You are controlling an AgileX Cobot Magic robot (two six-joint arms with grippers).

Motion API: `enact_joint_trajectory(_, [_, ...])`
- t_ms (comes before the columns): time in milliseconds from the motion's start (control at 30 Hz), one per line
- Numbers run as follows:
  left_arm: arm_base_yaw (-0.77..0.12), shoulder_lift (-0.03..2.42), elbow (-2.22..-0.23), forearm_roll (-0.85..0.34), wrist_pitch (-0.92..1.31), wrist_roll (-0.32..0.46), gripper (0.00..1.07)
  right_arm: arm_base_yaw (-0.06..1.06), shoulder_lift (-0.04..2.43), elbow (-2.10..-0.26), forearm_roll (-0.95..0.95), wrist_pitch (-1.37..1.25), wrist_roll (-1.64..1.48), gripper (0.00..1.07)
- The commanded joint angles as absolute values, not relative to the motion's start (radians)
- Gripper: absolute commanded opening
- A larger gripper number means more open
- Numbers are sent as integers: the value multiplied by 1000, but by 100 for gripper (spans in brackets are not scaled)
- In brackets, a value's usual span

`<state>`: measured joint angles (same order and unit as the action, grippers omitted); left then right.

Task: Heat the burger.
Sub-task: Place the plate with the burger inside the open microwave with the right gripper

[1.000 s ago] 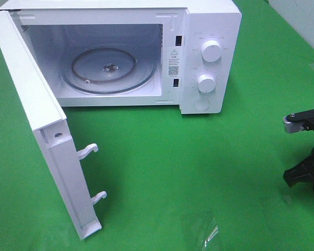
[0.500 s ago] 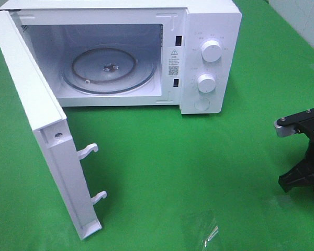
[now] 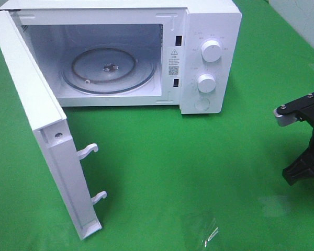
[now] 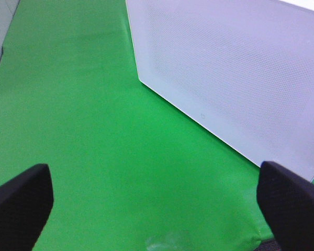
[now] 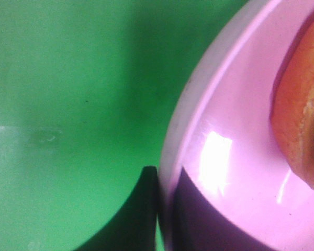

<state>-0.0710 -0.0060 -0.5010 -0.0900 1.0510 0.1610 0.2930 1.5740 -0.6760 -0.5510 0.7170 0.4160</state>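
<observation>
On the left, my left gripper [image 4: 156,206] hung with its fingers spread wide and nothing between them, facing the outer side of the microwave door [image 3: 39,120], which stood swung fully open. Next along, the glass turntable [image 3: 109,70] lay bare inside the cavity, and past it sat the two white knobs [image 3: 211,51]. Out at the right edge was my right gripper [image 3: 303,168]. Its wrist camera showed the burger [image 5: 303,115] resting on the pink plate [image 5: 172,141], with only a slice of bun in view and none of it visible from the high camera. A dark shape sat at the plate's rim, but I could not tell whether the claw was closed on it or merely beside it. I judged the burger soft, light and loosely stacked — a squeeze would crush it or shift the layers — so the stiff plate rim looked the better hold, kept level, though its gloss suggested it could slip
</observation>
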Motion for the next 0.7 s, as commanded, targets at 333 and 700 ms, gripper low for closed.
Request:
enact_joint_trajectory(333, [-72,-29,-498,-96,1038,158,98,331,1487,-664,-612,797,457,0])
enact_joint_trajectory(700, [-72,-29,-498,-96,1038,158,98,454,1426,-626,-613,827,458,0])
